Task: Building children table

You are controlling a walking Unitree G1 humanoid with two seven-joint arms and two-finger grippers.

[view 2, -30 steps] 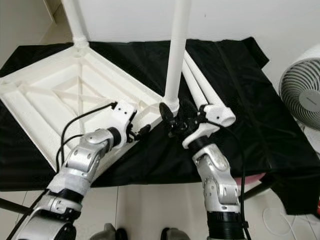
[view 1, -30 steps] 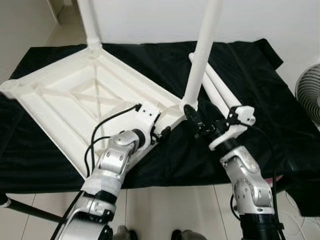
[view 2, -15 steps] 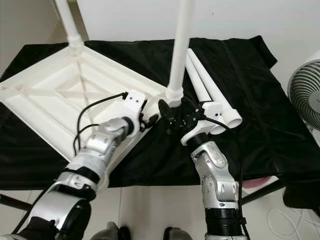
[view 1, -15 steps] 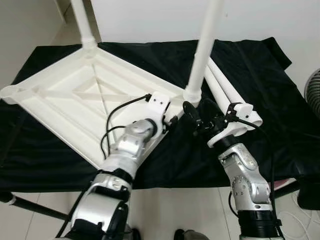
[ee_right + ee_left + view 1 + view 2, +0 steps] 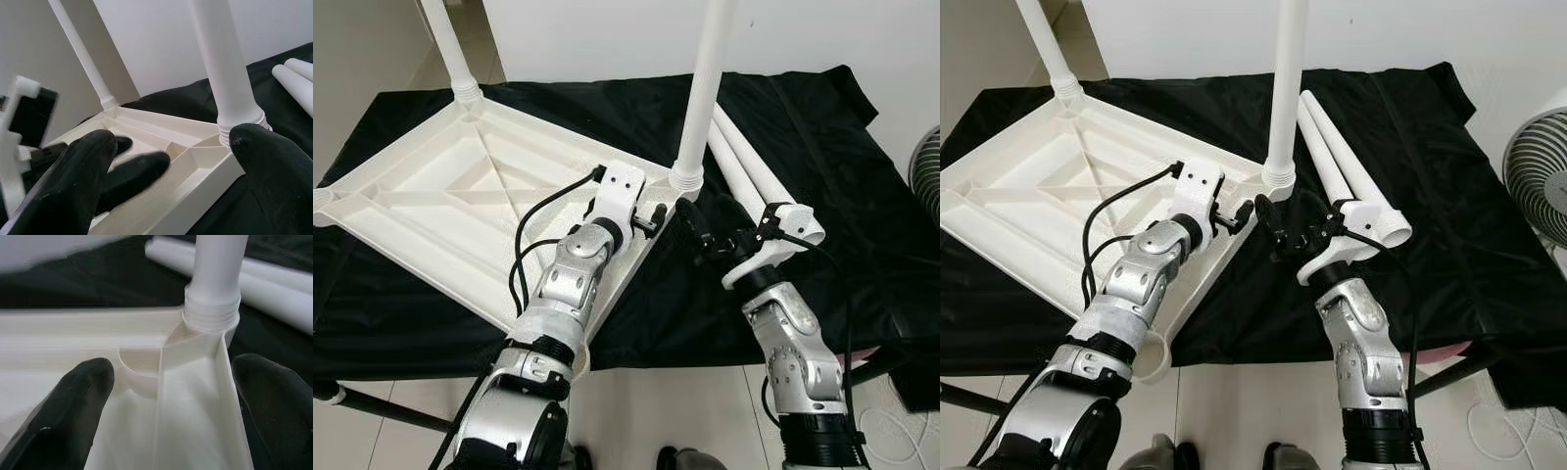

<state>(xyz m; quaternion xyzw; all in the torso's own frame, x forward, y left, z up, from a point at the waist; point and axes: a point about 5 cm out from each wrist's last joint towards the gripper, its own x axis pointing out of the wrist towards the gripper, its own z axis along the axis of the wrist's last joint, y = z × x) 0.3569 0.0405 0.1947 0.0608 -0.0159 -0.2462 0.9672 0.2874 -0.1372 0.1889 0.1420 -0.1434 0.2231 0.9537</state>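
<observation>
Upturned white tabletop (image 5: 440, 211) lies on black cloth (image 5: 803, 147); upright leg (image 5: 703, 93) stands in its corner at 3 o'clock. Left gripper (image 5: 654, 217) over that corner, fingers (image 5: 80, 396) wide apart, holding nothing. Right gripper (image 5: 697, 230) spread, apparently empty, just beside the leg's base. Two loose legs (image 5: 754, 176) lie beyond.

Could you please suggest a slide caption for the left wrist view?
Open left gripper over the upturned white tabletop, facing its corner where a screwed-in leg stands.
</observation>
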